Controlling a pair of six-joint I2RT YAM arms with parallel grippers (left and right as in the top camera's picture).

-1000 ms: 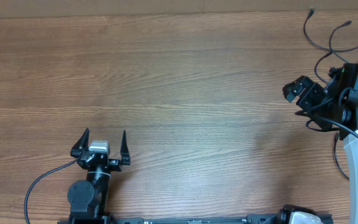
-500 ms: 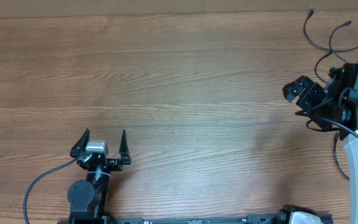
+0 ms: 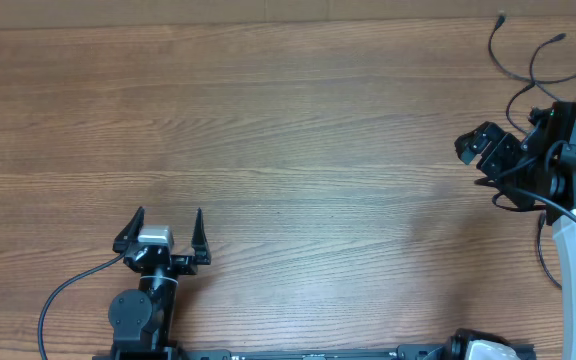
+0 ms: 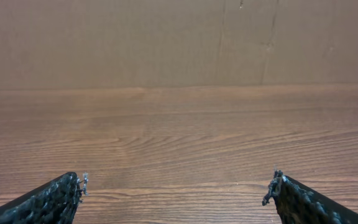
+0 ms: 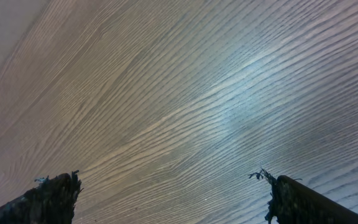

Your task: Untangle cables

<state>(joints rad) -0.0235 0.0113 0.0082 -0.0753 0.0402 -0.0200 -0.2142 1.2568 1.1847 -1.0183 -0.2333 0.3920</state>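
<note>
The cables [image 3: 532, 68] lie at the far right corner of the table [image 3: 288, 130], a loose spread of thin black strands. Two small plugs [image 3: 501, 17] point toward the far edge. The lower part of the spread runs under the right arm and is hidden, but the overhead view shows strands crossing just beyond the arm.

The right gripper [image 3: 478, 158] hovers just beside the cables, on their left, jaws spread wide and holding nothing. Its own camera shows only bare wood between the fingers [image 5: 48, 199]. The left gripper [image 3: 169, 215] sits near the front left, well apart from the cables, likewise wide and empty.

The step in hand looks like the first reach for a cable. The right gripper seems to face the table's middle, so it first needs to turn toward the cables. A good pick is one strand near a free plug, where it lies alone, rather than where strands overlap. Drawing that strand toward the bare middle of the table should free it without dragging the rest. The strands are thin and lie flat on the wood, so the fingers must come low before closing. The left gripper would have to cross most of the table to pin the remainder.
</note>
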